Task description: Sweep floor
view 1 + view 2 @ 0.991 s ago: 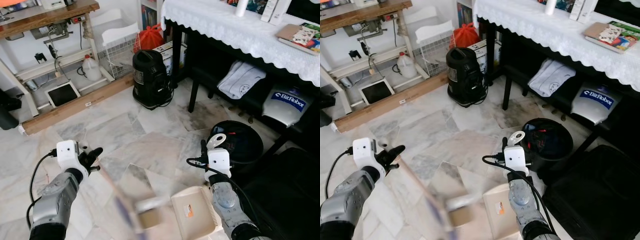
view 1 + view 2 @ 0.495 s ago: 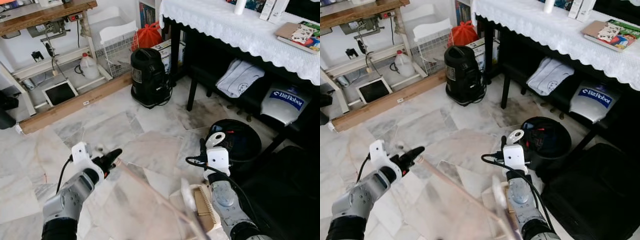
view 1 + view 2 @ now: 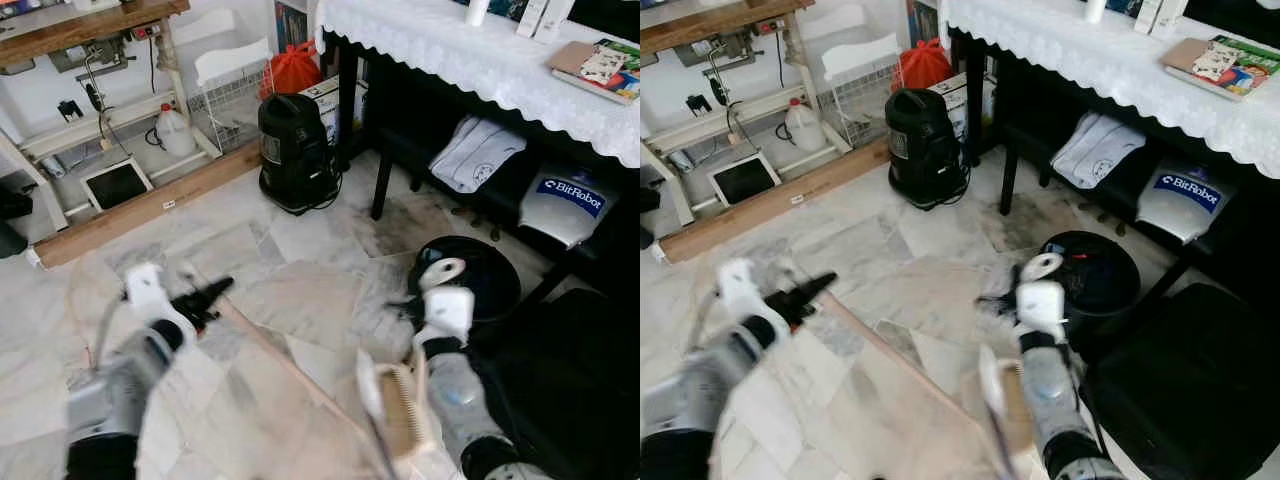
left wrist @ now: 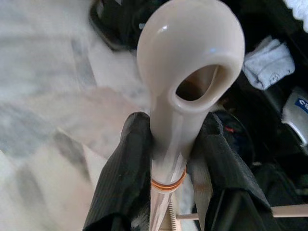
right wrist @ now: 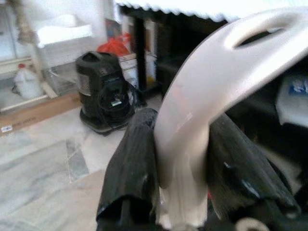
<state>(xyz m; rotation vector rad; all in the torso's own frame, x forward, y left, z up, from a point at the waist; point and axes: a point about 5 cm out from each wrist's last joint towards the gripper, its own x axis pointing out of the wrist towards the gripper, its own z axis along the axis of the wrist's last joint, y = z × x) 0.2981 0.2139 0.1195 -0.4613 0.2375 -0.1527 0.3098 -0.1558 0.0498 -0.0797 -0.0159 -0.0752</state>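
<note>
A cream broom handle (image 4: 187, 48) with a hanging hole at its tip sits between the black fingers (image 4: 125, 178) of my left gripper (image 3: 205, 295), which is shut on it. The stick (image 3: 290, 365) slants down across the marble floor to the cream dustpan (image 3: 388, 405), which is tipped up on edge and blurred. The broom's head cannot be made out there. My right gripper (image 5: 185, 163) is shut on the dustpan's curved handle (image 5: 207, 86), low at centre right in the eye views.
A black canister vacuum (image 3: 297, 150) stands ahead. A round black bin (image 3: 485, 275) sits just beyond my right wrist, under the black table with a lace cloth (image 3: 470, 55). A black bag (image 3: 580, 400) lies at right, and a wooden plank (image 3: 140, 208) at the left wall.
The broom has swung right, bringing its low end to the dustpan. The dustpan has stayed about as it was. My left gripper has moved slightly forward, and both arms are motion-blurred.
</note>
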